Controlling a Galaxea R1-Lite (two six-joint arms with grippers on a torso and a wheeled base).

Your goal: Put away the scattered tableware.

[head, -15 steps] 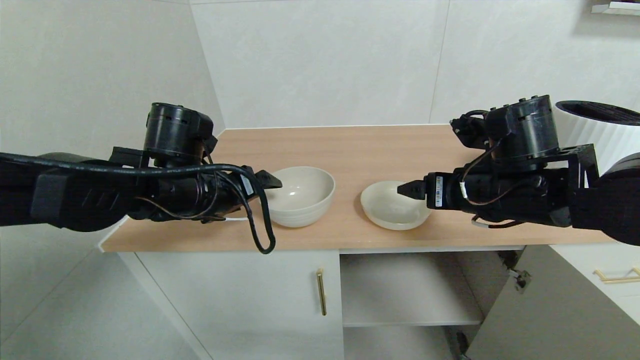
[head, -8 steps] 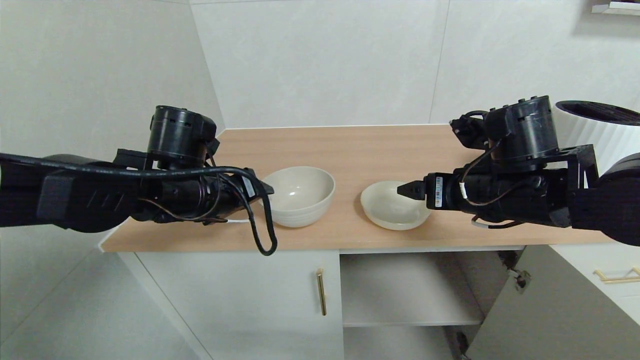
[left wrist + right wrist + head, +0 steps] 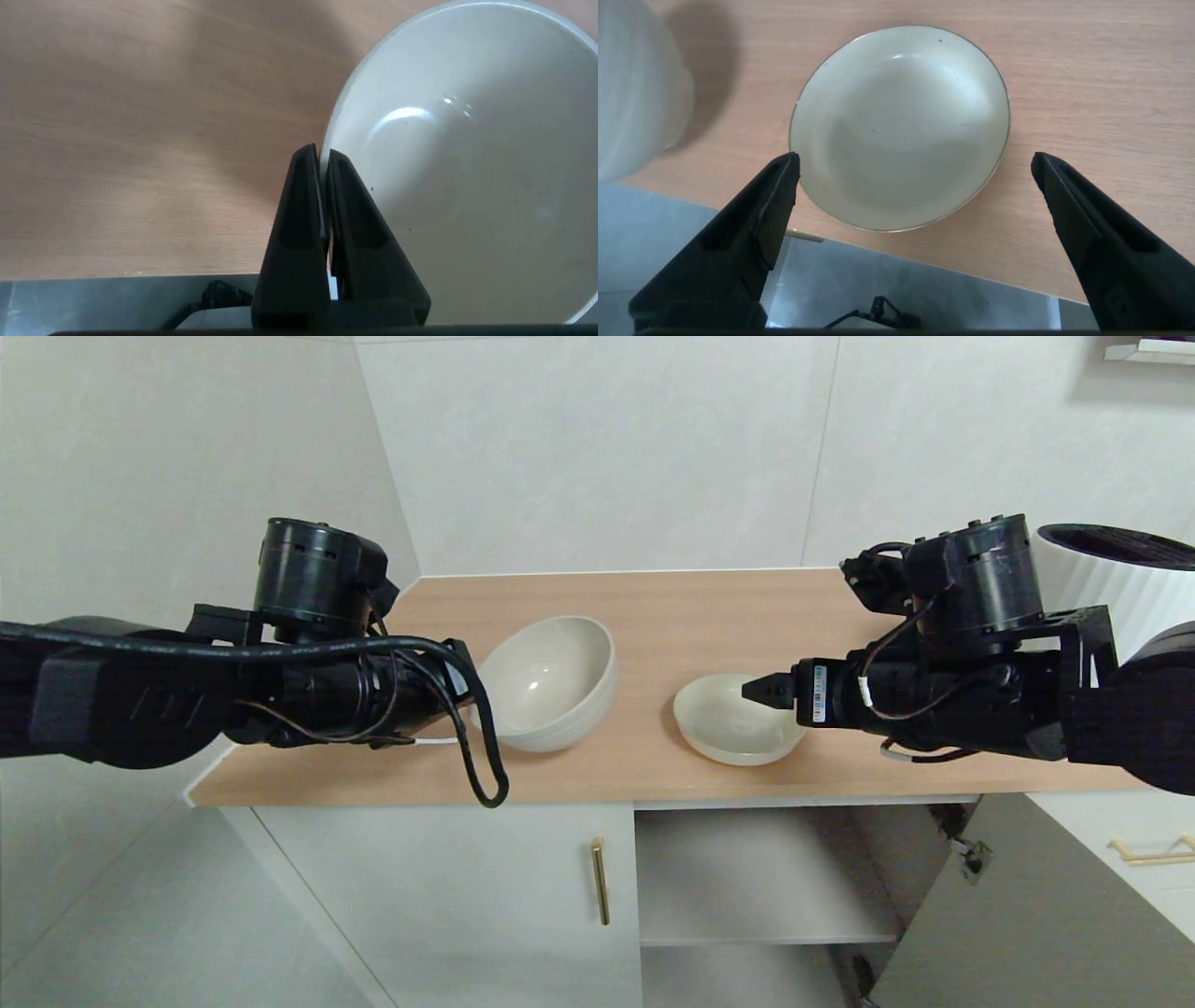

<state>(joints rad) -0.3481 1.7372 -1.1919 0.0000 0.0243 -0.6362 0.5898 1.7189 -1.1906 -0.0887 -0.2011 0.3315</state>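
A deep cream bowl (image 3: 546, 681) hangs tilted just above the wooden counter (image 3: 691, 607), its opening turned up and to the left. My left gripper (image 3: 474, 695) is shut on its near left rim; the left wrist view has the thin rim pinched in the gripper (image 3: 320, 154) with the bowl (image 3: 467, 168) beside it. A shallow cream bowl (image 3: 733, 723) rests on the counter near the front edge. My right gripper (image 3: 752, 691) hovers above it, open, with its fingers spread wide over the bowl (image 3: 901, 126) in the right wrist view (image 3: 913, 161).
Below the counter an open cabinet (image 3: 756, 873) has a shelf, its door (image 3: 980, 915) swung out to the right. A closed door with a gold handle (image 3: 600, 893) is to the left. A white ribbed cylinder (image 3: 1130, 579) stands at the right end.
The left gripper has taken the deep bowl by its rim and raised it, tipping it off the counter. The right arm and the shallow bowl have stayed still.
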